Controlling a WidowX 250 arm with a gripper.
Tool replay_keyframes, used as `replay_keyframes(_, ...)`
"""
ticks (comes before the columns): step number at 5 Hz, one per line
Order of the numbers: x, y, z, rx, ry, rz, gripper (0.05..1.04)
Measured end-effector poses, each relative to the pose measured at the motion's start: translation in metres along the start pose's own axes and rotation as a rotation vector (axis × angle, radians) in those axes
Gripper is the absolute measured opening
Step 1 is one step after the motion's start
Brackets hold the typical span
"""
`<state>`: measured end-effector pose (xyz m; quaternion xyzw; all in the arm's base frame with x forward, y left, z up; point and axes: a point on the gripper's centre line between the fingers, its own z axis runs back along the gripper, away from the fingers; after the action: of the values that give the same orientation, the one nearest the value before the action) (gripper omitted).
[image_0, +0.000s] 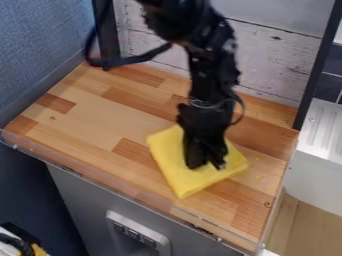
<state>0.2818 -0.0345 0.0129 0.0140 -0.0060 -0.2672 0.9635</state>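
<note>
The black gripper (206, 162) points down over a folded yellow cloth (176, 172), right of the middle of the wooden counter. Its tips are at the cloth's upper face, toward the cloth's right half, and the gripper covers part of the cloth behind it. The cloth lies flat, with one corner toward the counter's front edge. Whether the cloth is pinched between the tips cannot be seen.
The wooden counter (100, 112) has a clear raised strip along its front edge. White plank boards (274, 60) stand behind it, and a blue panel (40, 45) is at the left. Small yellow bits lie right of the cloth. A white ridged unit (320, 132) adjoins the right side.
</note>
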Motion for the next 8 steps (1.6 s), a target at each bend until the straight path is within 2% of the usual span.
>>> replay_keyframes(1,-0.014,0.021,-0.002,-0.002,-0.002,0.103,0.063)
replay_keyframes(2,-0.028,0.043,0.006,-0.006,-0.018,0.217,0.063)
replay_keyframes(3,-0.044,0.062,0.006,-0.021,-0.011,0.310,0.063)
replay_keyframes(4,-0.047,0.066,0.007,-0.034,-0.014,0.326,0.063)
replay_keyframes(5,-0.043,0.065,0.010,-0.033,-0.014,0.303,0.063)
replay_keyframes(8,-0.012,0.024,0.019,-0.049,0.011,0.088,0.063)
